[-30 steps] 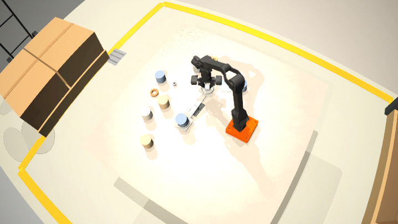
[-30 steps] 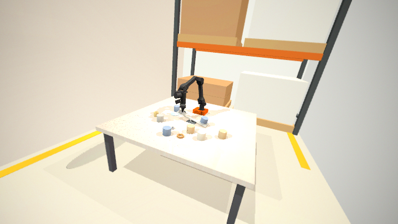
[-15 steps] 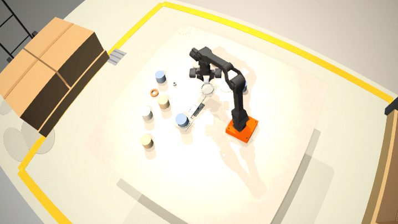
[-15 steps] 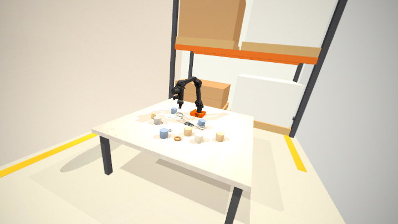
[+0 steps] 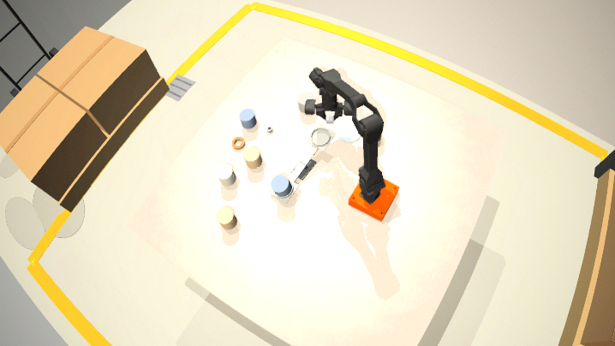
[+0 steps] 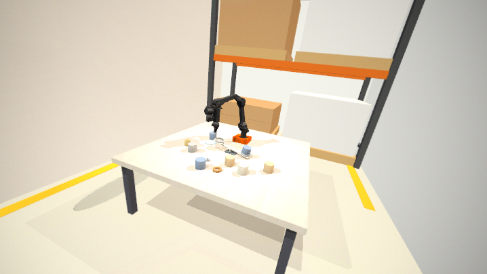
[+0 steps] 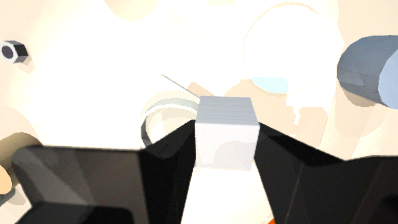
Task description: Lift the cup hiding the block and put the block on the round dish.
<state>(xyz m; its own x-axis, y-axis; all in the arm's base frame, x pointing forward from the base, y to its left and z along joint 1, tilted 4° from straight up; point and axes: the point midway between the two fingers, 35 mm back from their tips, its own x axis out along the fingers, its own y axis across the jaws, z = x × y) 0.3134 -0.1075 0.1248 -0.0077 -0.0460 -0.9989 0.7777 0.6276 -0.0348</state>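
Observation:
My gripper (image 5: 329,115) (image 6: 214,128) (image 7: 223,127) is shut on a small pale grey block (image 5: 329,117) (image 7: 226,131) and holds it above the table. It hangs between the empty ring pan (image 5: 320,136) (image 7: 159,106) of the balance and the pale blue round dish (image 5: 349,134) (image 7: 272,84). The other blue cup (image 5: 281,185) (image 6: 245,149) stands on the balance's far end. The lifted blue cup (image 6: 212,135) (image 7: 372,70) rests on the table to the right of the dish in the wrist view; the arm hides it in the top view.
Loose cylinders stand left of the balance: a blue one (image 5: 247,118), a tan one (image 5: 252,157), a white one (image 5: 226,174) and a cream one (image 5: 226,217). An orange ring (image 5: 237,140) and a small nut (image 5: 269,128) (image 7: 12,51) lie there too. The arm's orange base (image 5: 373,199) is to the right.

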